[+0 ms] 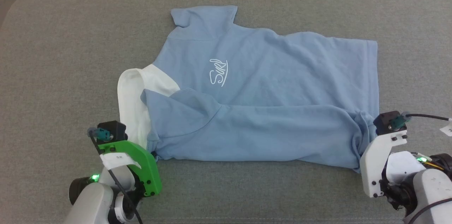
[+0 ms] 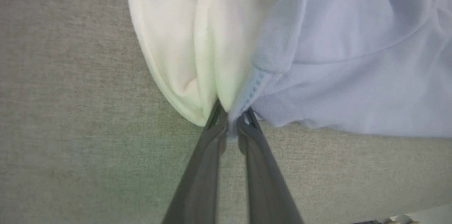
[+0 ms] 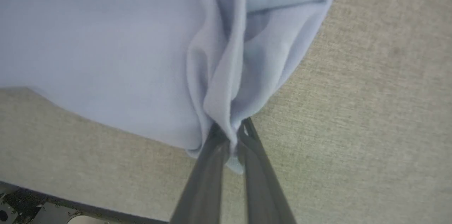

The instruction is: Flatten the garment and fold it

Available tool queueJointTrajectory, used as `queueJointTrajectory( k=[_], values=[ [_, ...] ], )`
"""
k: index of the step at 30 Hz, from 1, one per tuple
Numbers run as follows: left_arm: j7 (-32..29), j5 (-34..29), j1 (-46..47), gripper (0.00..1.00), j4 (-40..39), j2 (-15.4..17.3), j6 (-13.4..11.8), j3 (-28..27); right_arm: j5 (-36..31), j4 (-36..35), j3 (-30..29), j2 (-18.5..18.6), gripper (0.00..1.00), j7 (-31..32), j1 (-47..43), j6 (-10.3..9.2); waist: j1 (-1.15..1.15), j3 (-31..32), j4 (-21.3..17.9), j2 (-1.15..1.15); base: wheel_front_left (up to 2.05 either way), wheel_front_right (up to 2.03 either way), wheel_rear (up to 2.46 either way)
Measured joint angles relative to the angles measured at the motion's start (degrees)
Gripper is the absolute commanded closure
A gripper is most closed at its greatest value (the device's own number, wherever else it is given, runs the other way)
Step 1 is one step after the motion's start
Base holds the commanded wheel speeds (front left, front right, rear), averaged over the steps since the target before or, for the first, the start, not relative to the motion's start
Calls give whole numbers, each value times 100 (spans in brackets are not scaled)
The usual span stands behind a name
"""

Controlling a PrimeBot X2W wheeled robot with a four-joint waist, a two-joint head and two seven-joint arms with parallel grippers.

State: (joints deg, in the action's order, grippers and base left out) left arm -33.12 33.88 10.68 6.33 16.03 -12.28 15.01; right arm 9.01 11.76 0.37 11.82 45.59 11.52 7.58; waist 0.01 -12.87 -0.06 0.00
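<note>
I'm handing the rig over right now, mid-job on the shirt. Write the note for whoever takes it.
Left gripper: shut on the garment where the white collar meets the near shoulder.
Right gripper: shut on the garment's near hem corner, cloth bunched there.
Garment: logo up on the grey padded surface, collar to the robot's left, hem to its right; near sleeve turned over onto the front.
Done: roughly spread, near side folded over onto the front, both ends of that fold pinched.
Left: smooth the near edge and sleeve, then finish folding.
</note>
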Motion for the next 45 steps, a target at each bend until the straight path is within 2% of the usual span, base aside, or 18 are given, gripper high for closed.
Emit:
queueJointTrajectory(
  k=[6,15,23,24,25,26,27,33,36,40,43,45],
  values=[
    [113,77,-4,100,-43,15,-49,-169,276,-135,-100,189,100,-99,60,0,0,161,-27,0,0,0,0],
    [43,210,-472,100,-491,65,-244,-311,554,-324,-81,794,100,77,109,2,0,531,-70,0,0,0,0],
    [-143,399,-889,100,-189,0,-359,-223,621,230,124,687,100,126,-306,2,-1,568,-94,0,0,0,0],
    [-143,405,-884,96,-140,-3,-357,-224,622,287,135,679,100,78,-306,2,-1,561,-95,0,0,0,0],
    [-142,407,-878,54,-114,-7,-356,-225,624,339,138,673,100,20,-305,2,0,558,-96,0,0,0,0],
    [-142,410,-870,0,-104,-7,-356,-231,656,389,136,665,52,-41,-304,2,0,563,-100,0,0,0,0],
    [-142,420,-862,0,-104,-3,-356,-243,668,416,126,661,0,-88,-304,2,-1,566,-104,0,0,0,0],
    [-270,453,-839,0,-471,238,-358,-385,750,355,-132,714,0,-307,-266,2,0,660,-120,0,0,0,0],
    [-303,439,-762,0,-894,432,-443,-577,899,88,-554,693,0,-514,-203,1,0,753,-114,0,0,0,0],
    [-258,444,-638,0,-1300,525,-494,-767,971,-278,-938,603,0,-639,-162,0,0,872,-119,0,0,0,0],
    [207,403,-435,0,-1500,476,-490,-915,961,-581,-1238,436,0,-883,-76,0,0,948,-135,0,0,0,0],
    [748,383,-257,0,-1569,342,-378,-1007,962,-725,-1385,368,0,-1183,30,0,-1,955,-146,0,0,0,0]
  ],
)
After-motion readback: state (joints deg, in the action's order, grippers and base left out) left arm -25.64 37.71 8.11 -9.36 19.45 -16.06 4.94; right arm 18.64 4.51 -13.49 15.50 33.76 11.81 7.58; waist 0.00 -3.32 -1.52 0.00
